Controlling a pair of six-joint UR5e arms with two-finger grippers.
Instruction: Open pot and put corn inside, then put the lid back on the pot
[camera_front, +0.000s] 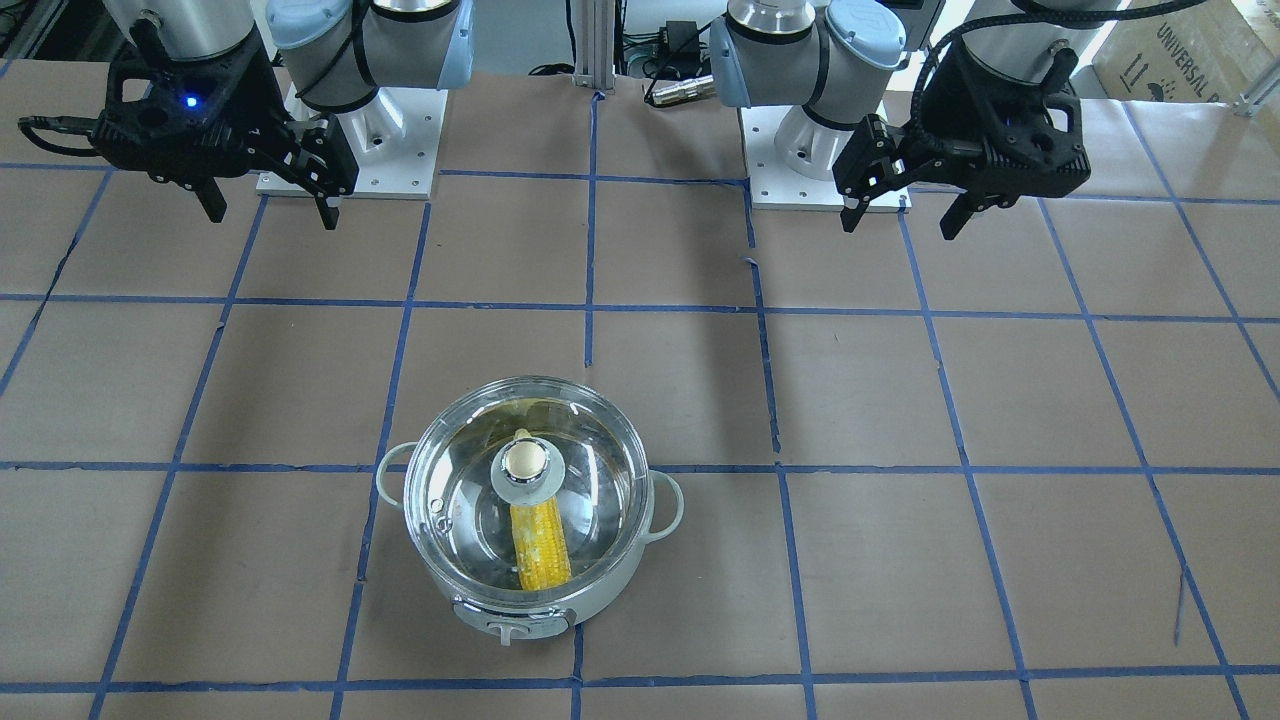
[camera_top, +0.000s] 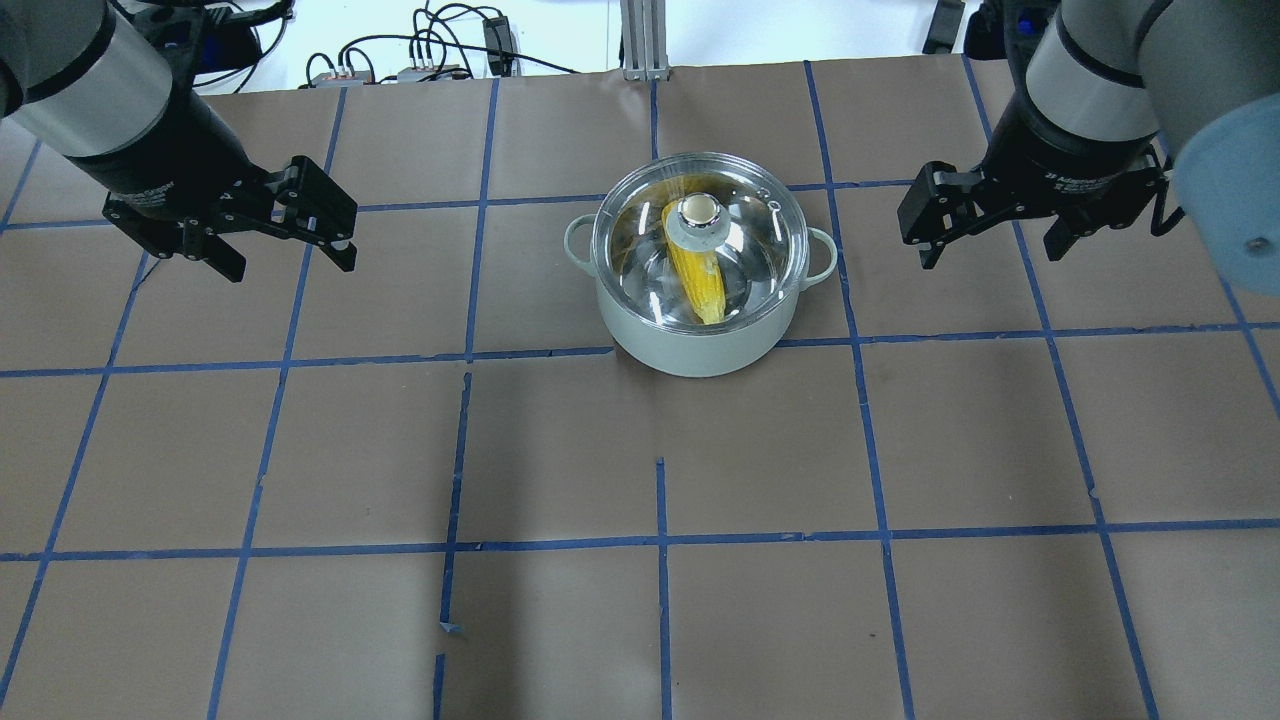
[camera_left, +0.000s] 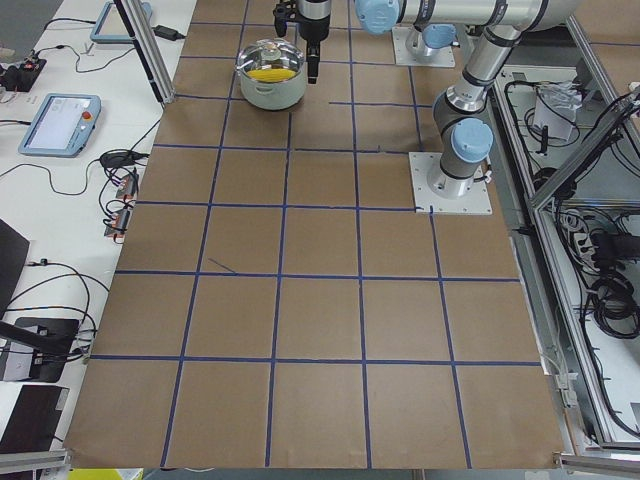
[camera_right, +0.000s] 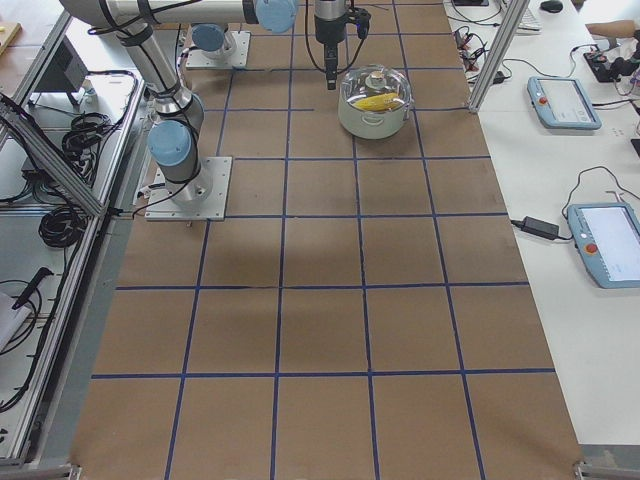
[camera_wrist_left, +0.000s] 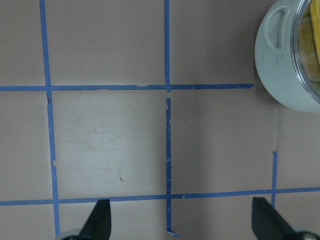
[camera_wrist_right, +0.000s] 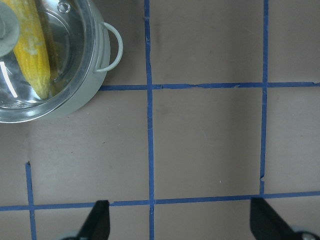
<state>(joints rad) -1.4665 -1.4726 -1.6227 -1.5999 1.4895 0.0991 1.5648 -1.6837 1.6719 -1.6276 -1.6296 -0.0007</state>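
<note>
Item, for you: pot (camera_top: 690, 340) held corn (camera_top: 695, 280), lid (camera_top: 760, 215) seated; left gripper (camera_top: 290, 262) at nine o'clock, right gripper (camera_top: 990, 250) at three, both stood spread, empty.

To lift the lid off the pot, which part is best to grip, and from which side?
Grip the beige knob at the centre of the lid, coming straight down from above. The lid lies flat on the pot and its glass is wide and smooth, so only the raised knob is likely narrow enough to pinch.
</note>
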